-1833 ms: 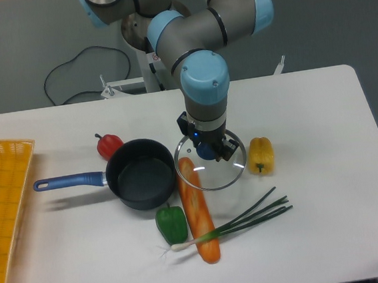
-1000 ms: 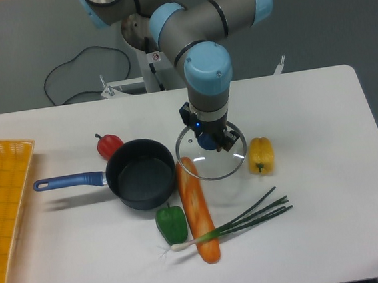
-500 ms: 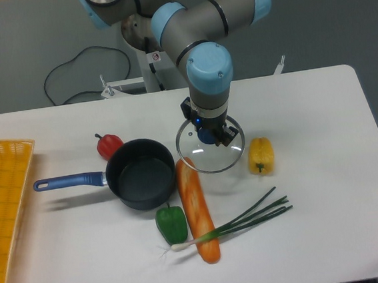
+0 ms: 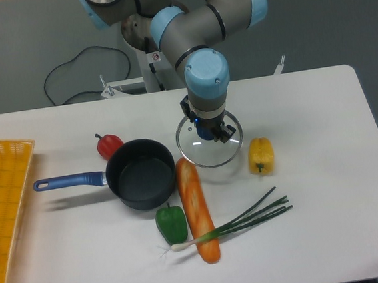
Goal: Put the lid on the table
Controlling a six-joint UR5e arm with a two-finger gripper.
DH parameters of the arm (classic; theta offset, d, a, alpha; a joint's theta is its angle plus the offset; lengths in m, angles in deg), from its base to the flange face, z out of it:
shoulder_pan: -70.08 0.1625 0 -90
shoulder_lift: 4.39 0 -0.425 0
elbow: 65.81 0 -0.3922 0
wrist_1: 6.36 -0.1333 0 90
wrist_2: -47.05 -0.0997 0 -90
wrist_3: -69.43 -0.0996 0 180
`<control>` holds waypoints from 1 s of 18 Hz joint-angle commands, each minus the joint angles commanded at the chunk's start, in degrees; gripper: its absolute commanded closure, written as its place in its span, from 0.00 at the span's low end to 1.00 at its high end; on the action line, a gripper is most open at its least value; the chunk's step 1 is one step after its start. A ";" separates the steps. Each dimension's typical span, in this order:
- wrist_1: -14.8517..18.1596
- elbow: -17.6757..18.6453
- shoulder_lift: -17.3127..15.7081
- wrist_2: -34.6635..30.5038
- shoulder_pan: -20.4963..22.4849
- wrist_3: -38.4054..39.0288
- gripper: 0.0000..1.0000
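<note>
Gripper (image 4: 208,130) points straight down, clamped on the central knob of the lid (image 4: 211,151), which sits just right of the saucepan (image 4: 140,173) over the table (image 4: 325,168); can't tell whether the lid touches the tabletop. Relative to the saucepan: red pepper (image 4: 108,145) at its upper left, green pepper (image 4: 172,223) below, baguette (image 4: 197,208) at lower right with its top end just below the lid rim. Yellow pepper (image 4: 260,155) lies farther right, past the lid.

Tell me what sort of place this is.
Probably a robotics lab set up as a mock kitchen: an arm with a gripper holding a lid over a white table laid with a saucepan, toy-like vegetables and a bread loaf.
</note>
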 joint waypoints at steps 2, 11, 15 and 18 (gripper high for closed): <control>-0.09 0.62 0.00 0.00 0.09 -0.62 0.57; -0.35 2.20 0.35 -0.35 0.09 -0.80 0.57; -0.35 2.64 0.53 -1.23 0.35 -0.80 0.58; -0.44 2.73 1.23 -2.11 0.18 -0.80 0.57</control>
